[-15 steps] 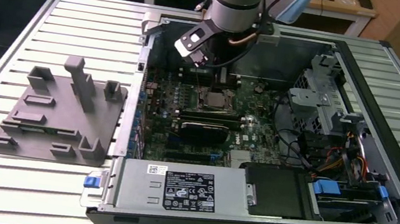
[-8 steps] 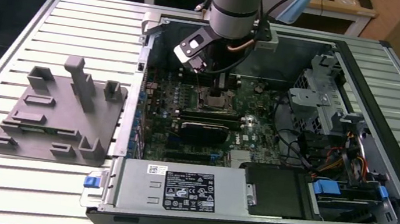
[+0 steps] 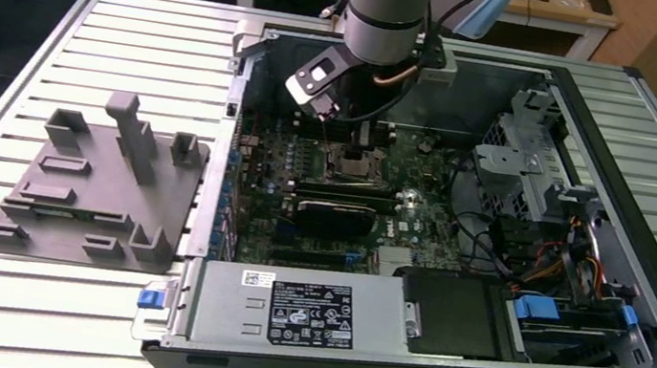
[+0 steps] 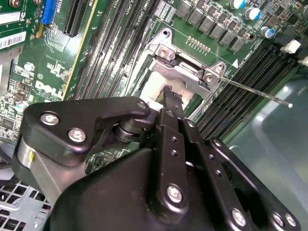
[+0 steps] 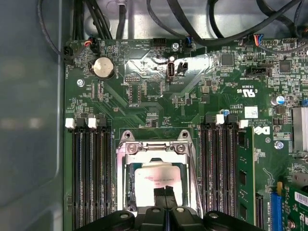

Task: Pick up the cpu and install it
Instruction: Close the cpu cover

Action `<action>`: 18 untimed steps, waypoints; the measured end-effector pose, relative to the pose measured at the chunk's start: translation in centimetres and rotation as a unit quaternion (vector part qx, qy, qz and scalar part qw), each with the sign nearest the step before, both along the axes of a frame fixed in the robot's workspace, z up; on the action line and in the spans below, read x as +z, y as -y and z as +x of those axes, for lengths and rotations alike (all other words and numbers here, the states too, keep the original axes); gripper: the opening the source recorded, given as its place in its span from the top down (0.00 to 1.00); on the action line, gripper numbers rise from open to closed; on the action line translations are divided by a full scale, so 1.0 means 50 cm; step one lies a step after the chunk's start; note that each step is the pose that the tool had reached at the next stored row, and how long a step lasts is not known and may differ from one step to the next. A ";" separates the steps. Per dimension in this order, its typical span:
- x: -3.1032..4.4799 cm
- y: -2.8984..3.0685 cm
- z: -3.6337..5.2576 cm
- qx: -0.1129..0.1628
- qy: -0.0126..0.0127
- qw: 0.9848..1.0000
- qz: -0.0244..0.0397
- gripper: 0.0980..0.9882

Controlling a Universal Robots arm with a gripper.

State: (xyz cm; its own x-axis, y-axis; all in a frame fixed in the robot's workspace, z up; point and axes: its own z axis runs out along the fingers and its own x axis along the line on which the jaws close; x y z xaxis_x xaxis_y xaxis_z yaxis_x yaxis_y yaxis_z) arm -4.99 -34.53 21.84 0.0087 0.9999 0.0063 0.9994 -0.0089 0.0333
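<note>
Table: a grey metal table (image 3: 132, 21) with long slats, and wooden desks behind it.
Computer case: a big open computer case (image 3: 646, 122) lies flat on the table, so its insides face up.
Grey plate: a grey plastic plate (image 3: 82, 198) with upright posts sits on the table, just beside the case on the exterior view's left.
Arm: the robot arm (image 3: 386, 9) reaches down into the case, over the middle of the green board (image 5: 159, 86).
Cpu: the cpu (image 5: 159, 178) lies flat in the square socket on the green board, with its silvery top up. The metal frame (image 5: 154, 144) goes around it. Long black slots (image 5: 91, 173) run on both sides.
Gripper: the gripper (image 5: 164, 192) is right over the cpu, near one edge of it. I cannot tell if it touches the cpu.
Jaws: the two black tips sit close together, with only a thin line between them. Nothing is held in them.
Lever: a thin metal rod (image 4: 255, 91) sticks out from the socket frame.
Other bits: a round silver battery (image 5: 102, 67) and black cables (image 5: 216, 29) sit near the far edge of the board.
</note>
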 end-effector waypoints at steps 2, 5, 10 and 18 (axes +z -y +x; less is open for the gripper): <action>-0.001 0.000 0.000 0.016 0.000 1.000 0.000 0.99; -0.001 0.000 0.000 0.043 0.000 0.999 0.000 0.99; -0.003 0.000 0.000 0.089 0.000 0.996 0.000 0.99; -0.005 0.000 0.000 0.161 0.000 0.987 0.000 0.99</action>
State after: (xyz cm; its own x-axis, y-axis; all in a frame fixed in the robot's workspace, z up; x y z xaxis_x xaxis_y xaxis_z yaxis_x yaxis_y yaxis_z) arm -4.98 -34.53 21.58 -0.3092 0.9510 0.0065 0.9505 0.3088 0.0334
